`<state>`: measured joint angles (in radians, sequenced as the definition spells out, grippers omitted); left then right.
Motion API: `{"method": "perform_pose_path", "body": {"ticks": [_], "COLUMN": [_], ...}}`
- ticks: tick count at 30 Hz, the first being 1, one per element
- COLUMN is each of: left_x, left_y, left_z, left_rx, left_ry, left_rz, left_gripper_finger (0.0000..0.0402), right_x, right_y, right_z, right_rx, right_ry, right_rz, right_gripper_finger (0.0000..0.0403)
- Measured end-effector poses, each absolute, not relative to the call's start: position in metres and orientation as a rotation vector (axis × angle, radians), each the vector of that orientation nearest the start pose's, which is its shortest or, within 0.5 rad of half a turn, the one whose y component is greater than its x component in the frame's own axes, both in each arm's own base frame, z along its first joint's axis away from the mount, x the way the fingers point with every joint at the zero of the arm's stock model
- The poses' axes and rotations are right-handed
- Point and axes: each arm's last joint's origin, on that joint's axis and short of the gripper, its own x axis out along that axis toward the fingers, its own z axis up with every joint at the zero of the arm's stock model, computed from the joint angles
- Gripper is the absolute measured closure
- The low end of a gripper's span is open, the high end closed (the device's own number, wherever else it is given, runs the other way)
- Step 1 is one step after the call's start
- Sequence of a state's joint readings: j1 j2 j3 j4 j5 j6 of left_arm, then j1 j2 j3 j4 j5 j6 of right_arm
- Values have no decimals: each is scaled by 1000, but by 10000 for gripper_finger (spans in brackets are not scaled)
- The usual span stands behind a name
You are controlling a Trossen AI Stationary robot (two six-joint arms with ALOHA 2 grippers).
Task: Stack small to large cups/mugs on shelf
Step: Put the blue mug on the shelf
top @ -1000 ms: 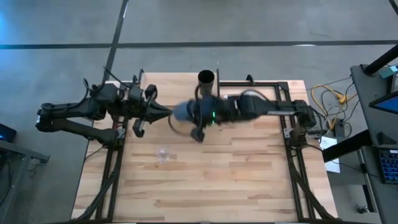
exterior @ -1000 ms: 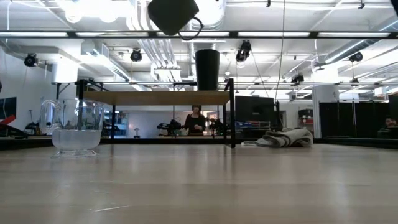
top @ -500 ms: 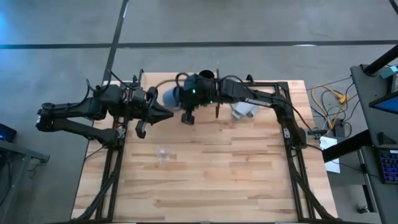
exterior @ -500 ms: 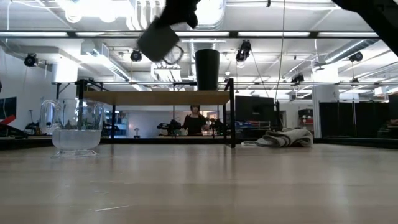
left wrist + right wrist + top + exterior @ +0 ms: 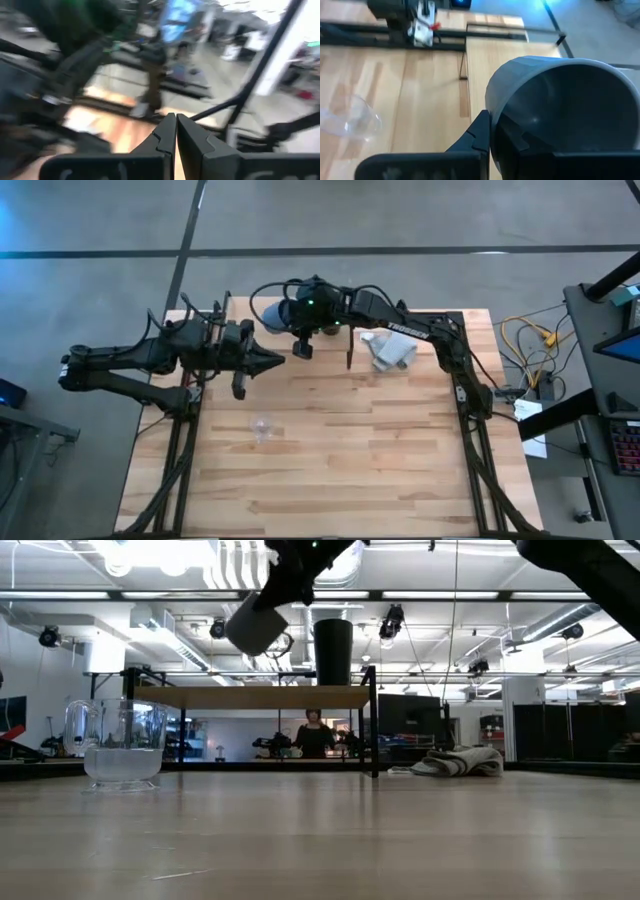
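My right gripper (image 5: 286,314) is shut on the blue-grey mug (image 5: 269,310), which hangs in the air over the left part of the shelf (image 5: 250,697). In the low view the mug (image 5: 254,624) is tilted above the plank. The tall black cup (image 5: 333,652) stands upright on the shelf, to the mug's right. The small clear glass cup (image 5: 262,427) stands on the tabletop, also in the low view (image 5: 122,742). My left gripper (image 5: 276,361) is shut and empty, hovering near the shelf's near side. My right gripper pinches the mug's wall at the rim (image 5: 495,107), with one finger (image 5: 479,131) outside and the other inside the mug. The mug is lifted clear and tilted, above the shelf.
A light grey cloth (image 5: 388,351) lies bunched on the tabletop to the right of the shelf, also in the low view (image 5: 460,761). Black frame rails run along the table's left and right sides. The near half of the tabletop (image 5: 350,470) is bare wood.
My right gripper has carried the mug from near the table's middle toward the far edge and the left, over the shelf. The mug has tipped from nearly upright to tilted. The black cup and the glass cup have stayed in place.
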<state>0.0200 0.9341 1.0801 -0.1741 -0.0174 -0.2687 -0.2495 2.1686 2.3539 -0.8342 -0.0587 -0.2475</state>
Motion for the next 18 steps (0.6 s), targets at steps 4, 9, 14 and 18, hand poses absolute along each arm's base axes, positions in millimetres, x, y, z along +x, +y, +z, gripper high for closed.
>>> {"method": "perform_pose_path", "body": {"ticks": [4, 9, 14, 18], "left_x": [191, 182, 182, 182], "left_y": [10, 20, 27, 37], "left_z": [395, 374, 361, 346], "left_rx": [-237, -238, -207, -287], "left_ry": [136, 273, 295, 310], "left_rz": [269, 662, 823, 856], "left_gripper_finger": [402, 402, 402, 402], "right_x": [466, 464, 463, 460], "right_y": [-120, -124, -129, -129], "right_z": [354, 353, 352, 349], "right_rx": [-138, -137, -135, -125], "right_ry": [704, 712, 722, 765], "right_rz": [-99, -107, -116, -112], "right_gripper_finger": [395, 395, 395, 395]}}
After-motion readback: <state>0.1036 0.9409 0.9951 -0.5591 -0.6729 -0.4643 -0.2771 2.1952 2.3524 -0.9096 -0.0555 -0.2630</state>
